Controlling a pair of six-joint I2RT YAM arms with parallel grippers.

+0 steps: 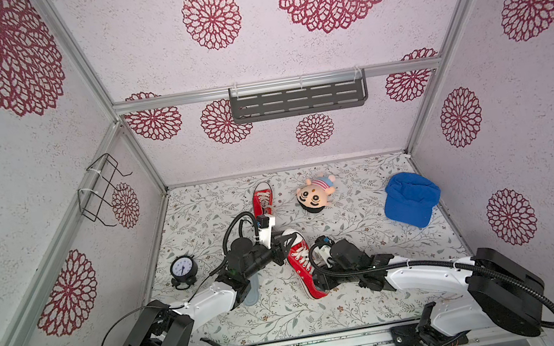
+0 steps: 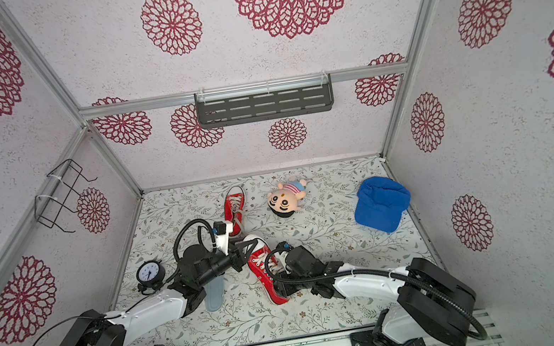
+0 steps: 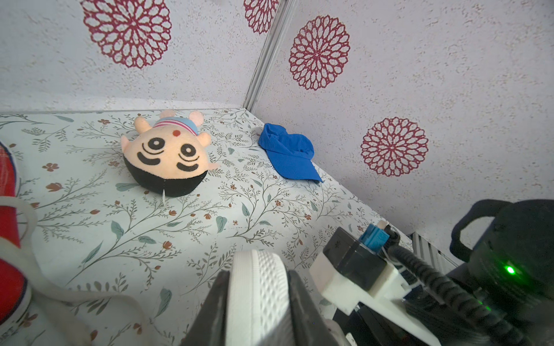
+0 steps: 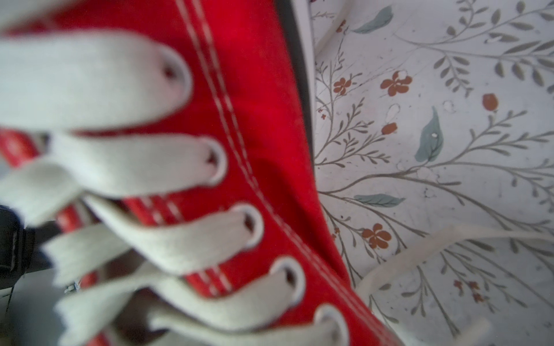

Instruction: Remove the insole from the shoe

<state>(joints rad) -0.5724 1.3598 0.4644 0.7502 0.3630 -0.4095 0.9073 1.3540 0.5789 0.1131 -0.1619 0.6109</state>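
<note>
insole [image 1: 251, 296]: pale grey-blue, flat on the table [image 1: 362, 302], just left of the shoe's heel half and partly under the left forearm; shown in both top views. It looks already out.
shoe [image 1: 302, 263]: red lace-up, laces up, toe away from the robot and heel near it. Its inside is hidden, so I cannot tell whether anything is left in it.
left gripper [image 3: 257, 305]: clenched on the shoe's white toe cap, one jaw on each side, holding it up off the table.
right gripper [image 1: 322, 280]: low at the heel end, under its own arm. Its fingertips are hidden in every view, so I cannot tell whether it is grasping or released. Its wrist view shows laces [image 4: 120, 167] and red canvas, very close, and the table top beside them.
step in hand: probably a grip at the heel opening, with the right gripper about to close.
doing it well: keep the toe held up, close the right gripper and lift it straight up out of the collar so no lace catches, and let the toe go last.
in the way: a loose lace end [image 4: 467, 232] trails on the table beside the shoe, and the left forearm covers part of the insole.
around: far shoe [image 1: 262, 198] just behind the left wrist; clock [image 1: 183, 270] near the left arm; doll [image 1: 314, 194] and cap [image 1: 411, 198] well apart.
</note>
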